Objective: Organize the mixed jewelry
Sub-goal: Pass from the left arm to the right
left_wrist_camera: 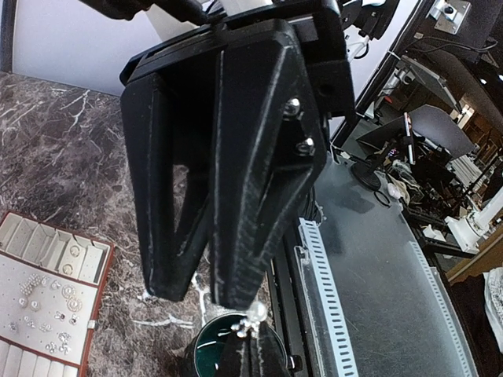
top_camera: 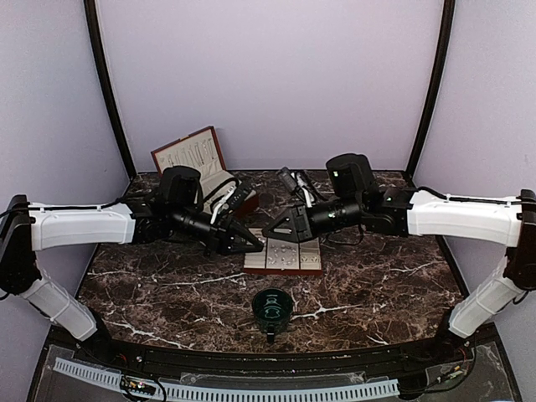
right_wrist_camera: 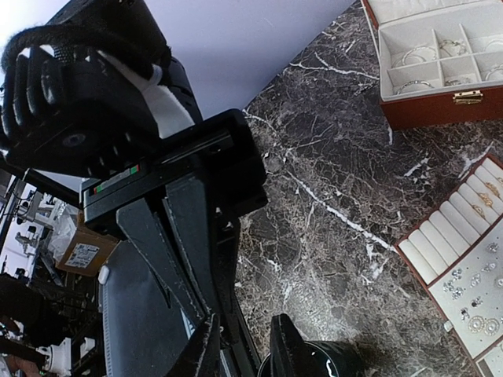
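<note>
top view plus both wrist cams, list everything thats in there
table: one, dark marble with white veins, under everything
jewelry box: one, red-brown with cream lining, lid open, back of the table left of centre
jewelry tray: one, red-brown frame with cream padding, centre of the table
mixed jewelry: many tiny pieces, silvery-white, on the tray padding, more in the box compartments
silvery piece: one, glinting, at the left hand's tips, seemingly pinched
cup: one, dark green, on the near side of the tray
ribbed strip: one, white, along the near edge
left arm: one, white and black, reaching in from the left
right arm: one, white and black, reaching in from the right
left hand: one, black, shut, at the tray's left edge
right hand: one, black, fingers apart, nothing between them
</note>
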Controlling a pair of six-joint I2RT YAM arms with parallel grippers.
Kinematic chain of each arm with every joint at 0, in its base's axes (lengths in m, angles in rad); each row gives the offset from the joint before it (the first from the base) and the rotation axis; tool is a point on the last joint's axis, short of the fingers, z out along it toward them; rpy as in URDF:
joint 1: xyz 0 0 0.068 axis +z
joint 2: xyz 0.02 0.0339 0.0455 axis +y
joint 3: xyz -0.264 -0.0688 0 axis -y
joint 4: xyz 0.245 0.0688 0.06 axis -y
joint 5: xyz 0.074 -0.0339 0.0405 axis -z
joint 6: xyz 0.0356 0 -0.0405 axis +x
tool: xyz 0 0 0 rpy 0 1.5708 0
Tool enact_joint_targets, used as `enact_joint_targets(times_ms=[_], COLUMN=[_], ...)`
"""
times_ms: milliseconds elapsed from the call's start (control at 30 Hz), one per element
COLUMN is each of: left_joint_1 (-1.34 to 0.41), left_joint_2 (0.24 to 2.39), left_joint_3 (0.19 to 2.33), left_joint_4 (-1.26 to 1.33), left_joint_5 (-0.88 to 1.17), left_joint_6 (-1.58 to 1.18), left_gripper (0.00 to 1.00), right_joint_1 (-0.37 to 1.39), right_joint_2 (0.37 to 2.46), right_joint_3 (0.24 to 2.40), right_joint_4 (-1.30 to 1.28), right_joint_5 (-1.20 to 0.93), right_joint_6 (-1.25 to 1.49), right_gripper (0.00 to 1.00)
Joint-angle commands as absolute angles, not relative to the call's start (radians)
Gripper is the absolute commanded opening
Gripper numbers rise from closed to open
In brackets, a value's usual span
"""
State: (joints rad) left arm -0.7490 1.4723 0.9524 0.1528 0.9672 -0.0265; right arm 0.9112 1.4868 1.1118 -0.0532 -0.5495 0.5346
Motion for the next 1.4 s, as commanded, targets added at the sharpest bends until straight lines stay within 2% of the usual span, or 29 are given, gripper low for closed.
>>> enact_joint_targets(times_ms=[0, 233, 667, 1100, 1367], left_joint_1=[-0.746, -0.747, -0.746, -0.747, -0.746], left_joint_2=[1.477, 1.486, 1.489, 1.489, 1.493], left_joint_3=[0.945, 0.95, 0.954, 0.95, 0.951], left_joint_4=[0.13, 0.125, 0.127, 0.129, 0.128], left_joint_5=[0.988, 0.971, 0.966, 0.967, 0.963], left_joint_6=[-0.006, -0.006, -0.006, -0.006, -0.006], left_gripper=[0.0, 0.0, 0.0, 0.0, 0.0], right_joint_1=[0.929, 0.94, 0.953, 0.956, 0.957], right_joint_2=[1.489, 1.485, 1.502, 1.508, 1.508], right_joint_3=[1.143, 1.135, 1.13, 1.124, 1.124], right_joint_4=[-0.059, -0.05, -0.075, -0.09, -0.086], right_joint_5=[-0.58, -0.585, -0.572, -0.549, -0.546], right_joint_6=[0.519, 0.527, 0.517, 0.51, 0.508], right_gripper=[0.22, 0.24, 0.12, 0.13, 0.05])
